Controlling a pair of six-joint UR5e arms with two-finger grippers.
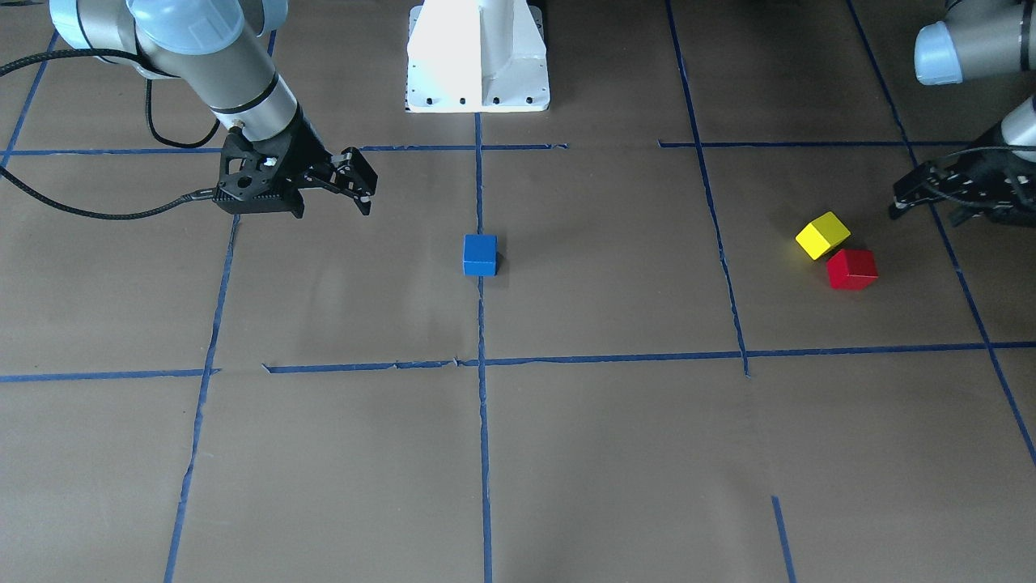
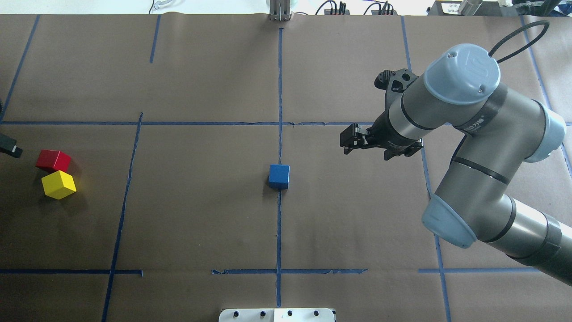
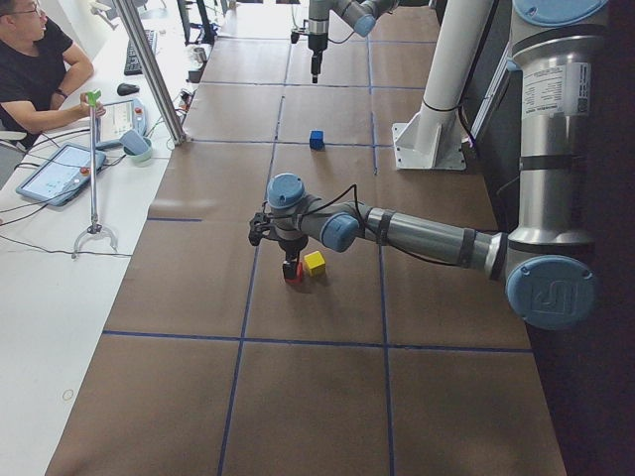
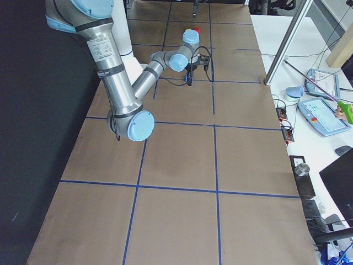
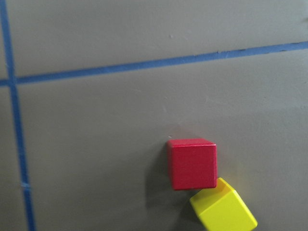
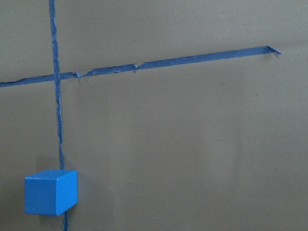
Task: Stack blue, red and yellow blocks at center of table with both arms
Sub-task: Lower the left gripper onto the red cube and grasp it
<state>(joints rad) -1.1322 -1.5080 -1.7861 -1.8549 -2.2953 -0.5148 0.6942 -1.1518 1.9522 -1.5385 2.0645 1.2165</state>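
The blue block [image 1: 480, 254] sits on the centre tape line, and also shows in the overhead view [image 2: 279, 175] and the right wrist view [image 6: 50, 191]. The red block [image 1: 851, 269] and yellow block [image 1: 822, 235] touch each other on the robot's left side, as the overhead view shows for the red block [image 2: 53, 160] and the yellow block [image 2: 58, 184]. My left gripper [image 1: 939, 206] hovers open and empty just beside them; its wrist view shows the red block [image 5: 192, 163] and the yellow block [image 5: 223, 211]. My right gripper [image 1: 328, 202] hangs open and empty, off to the side of the blue block.
The robot's white base [image 1: 477, 57] stands at the table's back centre. Blue tape lines [image 2: 279, 112] divide the brown table into squares. An operator [image 3: 35, 69] sits at a side desk with tablets beyond the table's edge.
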